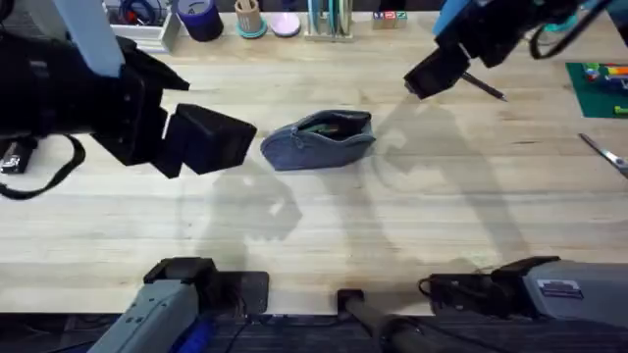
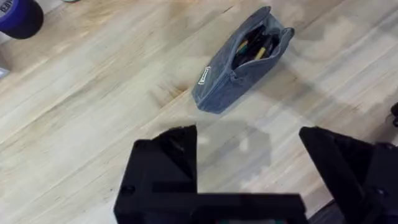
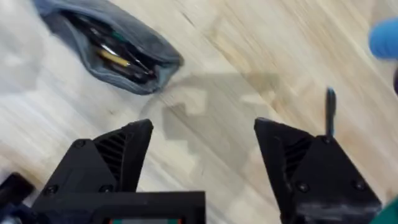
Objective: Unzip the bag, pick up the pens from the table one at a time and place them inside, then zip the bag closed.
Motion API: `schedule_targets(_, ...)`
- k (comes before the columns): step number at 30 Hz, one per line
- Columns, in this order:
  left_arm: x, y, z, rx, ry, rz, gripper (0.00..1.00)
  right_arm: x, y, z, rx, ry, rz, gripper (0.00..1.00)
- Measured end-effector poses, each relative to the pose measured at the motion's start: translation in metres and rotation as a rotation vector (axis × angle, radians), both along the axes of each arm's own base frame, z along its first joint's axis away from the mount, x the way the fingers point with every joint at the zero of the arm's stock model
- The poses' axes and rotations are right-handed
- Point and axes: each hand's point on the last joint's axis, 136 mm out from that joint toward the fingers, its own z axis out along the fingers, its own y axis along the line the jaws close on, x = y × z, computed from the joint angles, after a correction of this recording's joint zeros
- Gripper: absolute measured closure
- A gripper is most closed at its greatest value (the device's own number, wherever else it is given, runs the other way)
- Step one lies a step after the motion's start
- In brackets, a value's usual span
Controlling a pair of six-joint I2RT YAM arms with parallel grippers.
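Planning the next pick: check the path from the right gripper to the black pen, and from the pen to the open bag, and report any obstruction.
Nothing visible blocks either path. The right gripper hangs open above bare table, with the pen just beyond one finger. Between the pen and the unzipped bag lies only bare wood. The scissors lie off to the side.

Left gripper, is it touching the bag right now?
Apart. In the left wrist view, bare table shows between the left gripper and the bag.

no readable text; small tag on bag (image 2: 241, 62) illegible
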Motion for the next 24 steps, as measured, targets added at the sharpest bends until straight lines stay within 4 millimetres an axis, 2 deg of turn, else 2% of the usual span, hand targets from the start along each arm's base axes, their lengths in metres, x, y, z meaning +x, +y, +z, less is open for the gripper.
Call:
schedule_targets(4,0.001,0.000,0.000,0.000,-0.004,0.000,0.005,-0.007,-0.017,0.004,-0.043,0.008,-0.116,0.005)
schedule_targets(5,0.001,0.000,0.001,0.000,-0.004,0.000,0.005,-0.012,-0.030,0.001,-0.086,0.029,-0.193,0.005)
schedule_targets(11,0.001,0.000,0.001,0.000,-0.004,0.000,0.006,-0.013,-0.049,-0.001,-0.146,0.040,-0.302,0.005)
schedule_targets(18,0.001,0.000,0.001,0.000,-0.004,0.000,0.005,-0.009,-0.080,-0.001,-0.165,0.045,-0.436,0.005)
schedule_targets(24,0.001,0.000,0.001,0.000,-0.006,0.000,0.006,-0.009,-0.099,-0.002,-0.171,0.055,-0.496,0.005)
